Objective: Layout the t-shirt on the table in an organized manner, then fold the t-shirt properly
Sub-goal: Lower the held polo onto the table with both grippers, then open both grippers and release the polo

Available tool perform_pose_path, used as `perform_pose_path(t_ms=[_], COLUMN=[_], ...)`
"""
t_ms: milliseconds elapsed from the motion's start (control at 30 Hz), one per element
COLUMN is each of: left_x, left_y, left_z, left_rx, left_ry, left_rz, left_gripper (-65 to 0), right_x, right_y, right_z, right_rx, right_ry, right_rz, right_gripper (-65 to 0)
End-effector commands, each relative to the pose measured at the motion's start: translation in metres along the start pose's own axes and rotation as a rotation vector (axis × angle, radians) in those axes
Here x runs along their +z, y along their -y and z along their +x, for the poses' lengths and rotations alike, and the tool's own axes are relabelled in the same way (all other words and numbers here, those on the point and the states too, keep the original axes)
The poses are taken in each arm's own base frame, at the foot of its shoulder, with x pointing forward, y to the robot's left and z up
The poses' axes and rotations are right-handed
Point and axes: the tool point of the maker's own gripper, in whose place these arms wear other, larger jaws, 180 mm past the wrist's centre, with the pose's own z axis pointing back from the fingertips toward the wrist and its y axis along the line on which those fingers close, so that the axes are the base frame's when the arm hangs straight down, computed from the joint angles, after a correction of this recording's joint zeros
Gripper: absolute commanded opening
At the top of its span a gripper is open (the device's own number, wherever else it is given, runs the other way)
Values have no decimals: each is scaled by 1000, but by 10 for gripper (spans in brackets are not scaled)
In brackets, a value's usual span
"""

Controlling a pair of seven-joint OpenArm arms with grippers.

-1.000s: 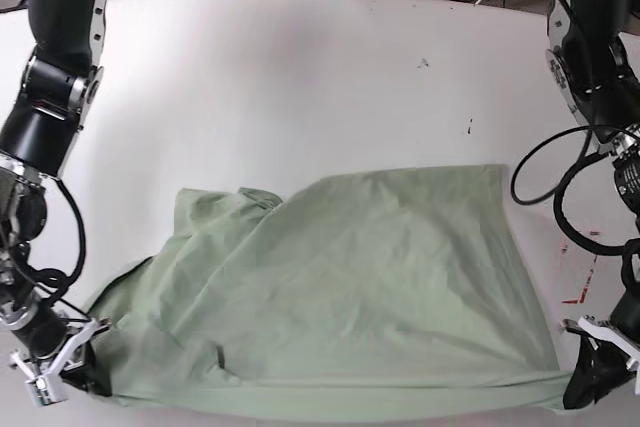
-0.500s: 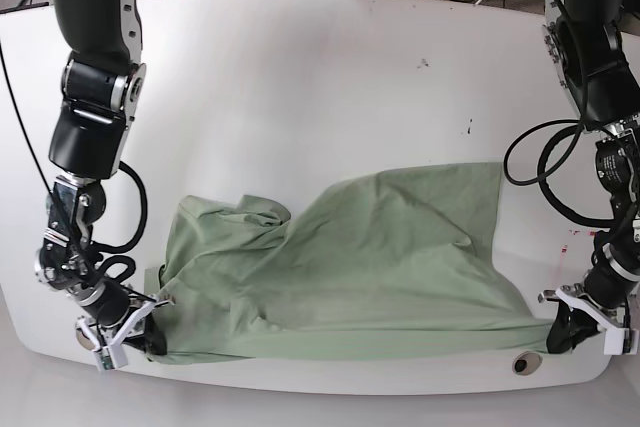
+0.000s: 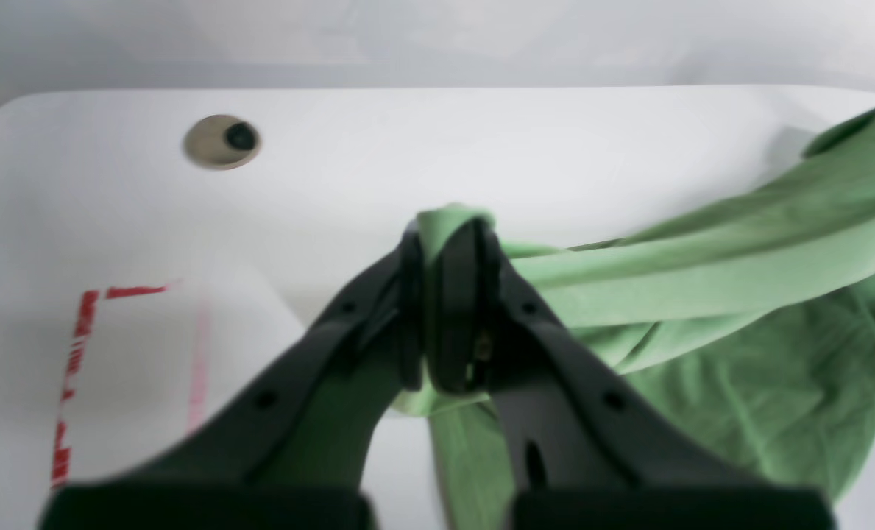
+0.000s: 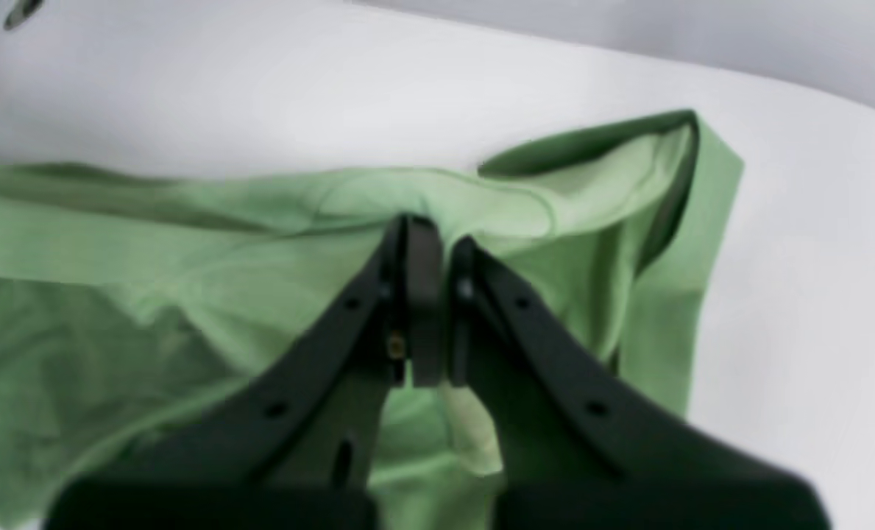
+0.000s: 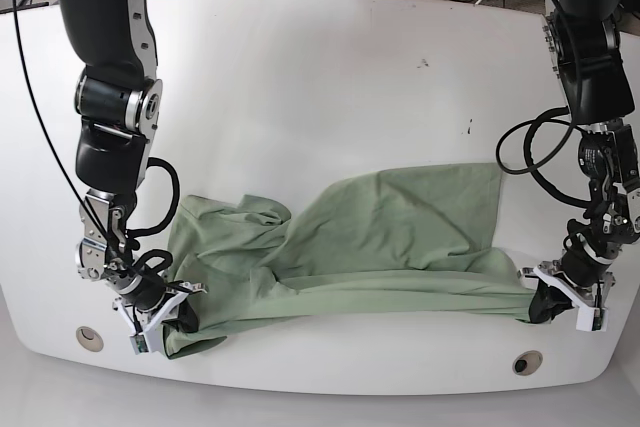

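White table (image 5: 320, 97) fills the base view, with the t-shirt (image 5: 380, 237) lying rumpled toward its near edge. The left gripper (image 3: 443, 243) is clamped on a bunched fold; its wrist view alone shows red tape (image 3: 76, 353) beside a cable hole (image 3: 221, 140). The right gripper (image 4: 426, 243) pinches what seems to be a hem, though that view is blurred.

Rumpled sage-green t-shirt (image 5: 380, 237) lies stretched across the white table's (image 5: 300, 77) near edge.
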Motion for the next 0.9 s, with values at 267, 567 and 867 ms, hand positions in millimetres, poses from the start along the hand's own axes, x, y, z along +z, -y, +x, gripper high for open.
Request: perform_pose_path(t_ms=[267,567,867], left_x=[16,46,74], left_y=[-12,-6,-22], left_z=[60,113,123], left_rx=[-73,-181,-233], left_ry=[155,280,275], left_rz=[29,44,104], left_gripper=[-650,-218,-190], right_x=[-15,-4,34], right_y=[-29,-28,-8], right_z=[117,139,71], right_rx=[88,158,233], right_ry=[217,200,19], right_rz=[-4,-22,-108], right_gripper=[-30,0,0])
